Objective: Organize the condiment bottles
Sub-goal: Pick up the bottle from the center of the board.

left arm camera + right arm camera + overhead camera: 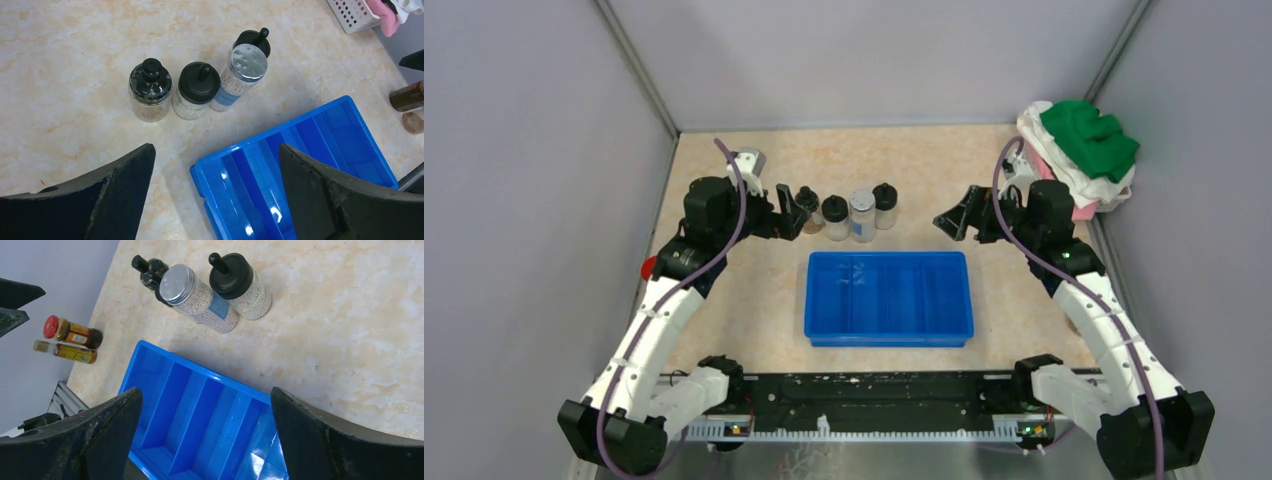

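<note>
Four condiment bottles [862, 215] stand in a tight row on the table [944, 160] at the upper centre of the top view, just above the divided blue tray [889, 300]. In the left wrist view the row reads, from the left, as a knob-capped clear jar [150, 92], a second black-capped jar [197, 91] beside it, a silver-capped bottle [240, 75] of white grains with a blue label, and a black-capped jar [252, 39] behind that. The left claw [786, 213] hangs just left of the row, jaws spread wide. The right claw [952, 222] hovers further off to the right of the row, jaws equally wide apart. A red-capped bottle [72, 332] and a slim bottle [65, 351] sit together at the left edge of the right wrist view
</note>
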Action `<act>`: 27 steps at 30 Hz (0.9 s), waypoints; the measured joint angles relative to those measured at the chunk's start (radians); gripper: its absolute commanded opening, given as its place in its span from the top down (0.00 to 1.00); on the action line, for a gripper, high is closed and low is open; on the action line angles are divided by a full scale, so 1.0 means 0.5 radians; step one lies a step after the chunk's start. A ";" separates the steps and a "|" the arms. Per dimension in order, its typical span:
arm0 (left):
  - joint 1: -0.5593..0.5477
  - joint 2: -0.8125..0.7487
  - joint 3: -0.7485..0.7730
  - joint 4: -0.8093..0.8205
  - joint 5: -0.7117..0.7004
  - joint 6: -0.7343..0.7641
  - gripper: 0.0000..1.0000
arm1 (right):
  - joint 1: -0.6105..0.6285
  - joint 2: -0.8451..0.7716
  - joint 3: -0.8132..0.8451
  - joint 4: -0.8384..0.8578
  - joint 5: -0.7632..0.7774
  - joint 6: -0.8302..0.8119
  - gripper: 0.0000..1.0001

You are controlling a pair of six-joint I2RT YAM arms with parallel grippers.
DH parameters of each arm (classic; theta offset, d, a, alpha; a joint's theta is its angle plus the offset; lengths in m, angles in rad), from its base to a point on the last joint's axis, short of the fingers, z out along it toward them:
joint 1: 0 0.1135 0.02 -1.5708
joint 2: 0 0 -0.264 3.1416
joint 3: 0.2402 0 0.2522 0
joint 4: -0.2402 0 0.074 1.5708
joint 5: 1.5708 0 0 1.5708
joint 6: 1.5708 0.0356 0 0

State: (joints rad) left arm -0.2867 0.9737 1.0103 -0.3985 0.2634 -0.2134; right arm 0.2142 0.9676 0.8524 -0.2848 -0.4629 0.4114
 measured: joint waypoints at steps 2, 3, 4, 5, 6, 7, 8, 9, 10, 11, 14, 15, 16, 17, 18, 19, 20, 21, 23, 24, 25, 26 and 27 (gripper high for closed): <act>0.000 0.002 -0.001 0.000 -0.002 0.000 0.01 | 0.000 0.000 0.000 -0.003 0.011 -0.001 0.01; 0.000 0.002 -0.001 0.000 -0.002 0.000 0.01 | 0.000 0.000 -0.001 -0.004 0.014 -0.002 0.01; 0.000 0.004 -0.001 0.000 -0.002 0.000 0.01 | 0.000 0.000 -0.001 -0.004 0.016 -0.002 0.01; 0.000 0.005 -0.002 0.000 -0.002 0.000 0.01 | 0.000 0.000 -0.001 -0.005 0.019 -0.005 0.01; 0.000 0.005 -0.002 0.000 -0.001 0.000 0.01 | 0.000 0.000 -0.002 -0.007 0.020 -0.008 0.01; 0.000 0.006 -0.002 0.000 -0.001 0.000 0.01 | 0.000 0.000 -0.003 -0.009 0.021 -0.013 0.01; 0.000 0.008 -0.002 0.000 -0.002 0.000 0.01 | 0.000 0.000 -0.003 -0.014 0.022 -0.015 0.01; 0.000 0.013 -0.002 0.000 -0.001 0.000 0.01 | 0.000 0.000 -0.004 -0.021 0.024 -0.019 0.01; 0.000 0.018 -0.002 -0.001 -0.001 0.000 0.01 | 0.000 0.000 -0.004 -0.026 0.027 -0.021 0.01; 0.000 0.023 -0.002 -0.002 -0.001 0.000 0.01 | 0.000 0.000 -0.004 -0.031 0.028 -0.023 0.01; 0.000 0.043 -0.002 -0.009 0.003 0.000 0.01 | 0.000 0.000 -0.011 -0.031 0.027 -0.034 0.01; 0.000 0.049 -0.002 -0.011 0.009 0.000 0.01 | 0.000 0.000 -0.016 -0.034 0.027 -0.036 0.01; 0.000 0.057 -0.002 -0.011 0.016 0.000 0.01 | 0.000 0.000 -0.021 -0.037 0.027 -0.036 0.01; 0.000 0.064 -0.002 -0.010 0.018 -0.001 0.01 | 0.000 0.000 -0.027 -0.036 0.027 -0.036 0.01; 0.000 0.070 -0.003 -0.009 0.018 -0.001 0.01 | 0.000 0.000 -0.029 -0.038 0.027 -0.036 0.01; 0.000 0.076 -0.008 -0.001 0.017 -0.001 0.01 | 0.000 0.000 -0.030 -0.040 0.027 -0.036 0.01; 0.000 0.086 -0.013 0.008 0.016 -0.002 0.03 | 0.000 0.000 -0.030 -0.040 0.027 -0.036 0.01; 0.000 0.098 -0.013 0.014 0.014 -0.002 0.06 | 0.000 0.000 -0.030 -0.038 0.027 -0.036 0.01; 0.000 0.149 -0.013 0.050 0.000 -0.005 0.09 | 0.000 0.001 -0.030 -0.040 0.028 -0.036 0.01; 0.000 0.185 -0.013 0.074 -0.016 -0.008 0.11 | 0.000 0.001 -0.030 -0.040 0.029 -0.034 0.01; 0.000 0.218 -0.013 0.091 -0.033 -0.008 0.13 | 0.000 0.002 -0.030 -0.038 0.031 -0.031 0.02; 0.000 0.262 -0.012 0.108 -0.047 -0.010 0.14 | 0.000 0.007 -0.029 -0.037 0.032 -0.028 0.03; 0.000 0.328 -0.012 0.125 -0.079 -0.015 0.15 | 0.000 0.018 -0.027 -0.033 0.033 -0.021 0.05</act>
State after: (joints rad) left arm -0.2867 1.1378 1.0042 -0.3359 0.2241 -0.2211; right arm 0.2142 0.9764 0.8387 -0.3012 -0.4465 0.4011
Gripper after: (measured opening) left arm 0.881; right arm 0.984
